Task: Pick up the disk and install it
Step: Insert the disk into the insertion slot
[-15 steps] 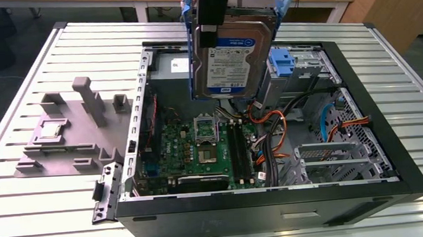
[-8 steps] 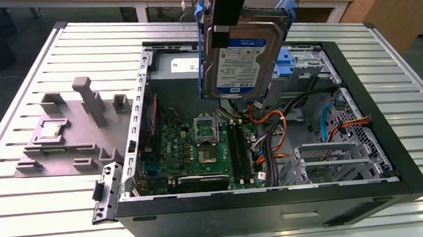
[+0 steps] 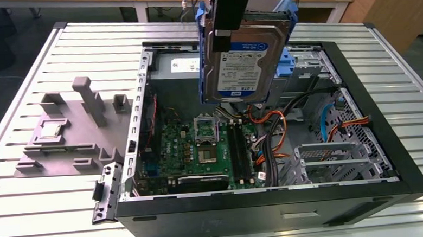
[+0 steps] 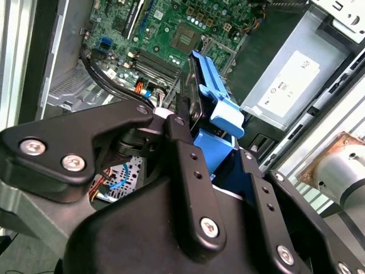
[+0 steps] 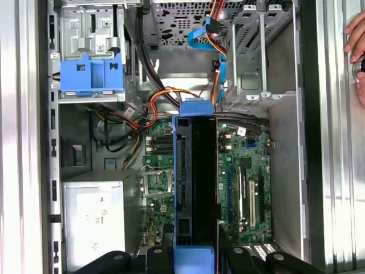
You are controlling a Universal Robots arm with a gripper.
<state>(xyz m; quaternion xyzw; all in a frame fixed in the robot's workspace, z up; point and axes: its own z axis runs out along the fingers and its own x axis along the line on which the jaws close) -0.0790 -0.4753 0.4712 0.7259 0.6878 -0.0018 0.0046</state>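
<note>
Exterior view: ribbed metal desk [image 3: 35, 214] carrying an open black computer case [image 3: 274, 213], side panel off, interior facing up. On the desk at the exterior view's left, just beside the case, a grey moulded fixture [image 3: 68, 142] with upright posts.

Inside the case, a green motherboard [image 3: 198, 152] flat on the bottom wall. In the first wrist view, a grey power supply [image 5: 94, 220] with a white sticker beside the board. Beyond it, a silver drive cage [image 5: 71, 31] with a blue latch. At the exterior view's right, a perforated metal bay [image 3: 337, 163]. Orange cables [image 3: 277, 123] and blue cables [image 3: 326, 118] looping between board and bays.

Above all this, clear of the motherboard, the disk [image 3: 241, 62]. Hanging on edge from the black gripper [image 3: 226, 39], label toward the exterior camera, blue bracket along its sides. Jaws clenched on the disk, with black fingers [image 4: 182, 171] pressed against either side of the bracket in both wrist views.

At the edge of the first wrist view, a person's hand [image 5: 356, 45] over the desk, outside the case.
</note>
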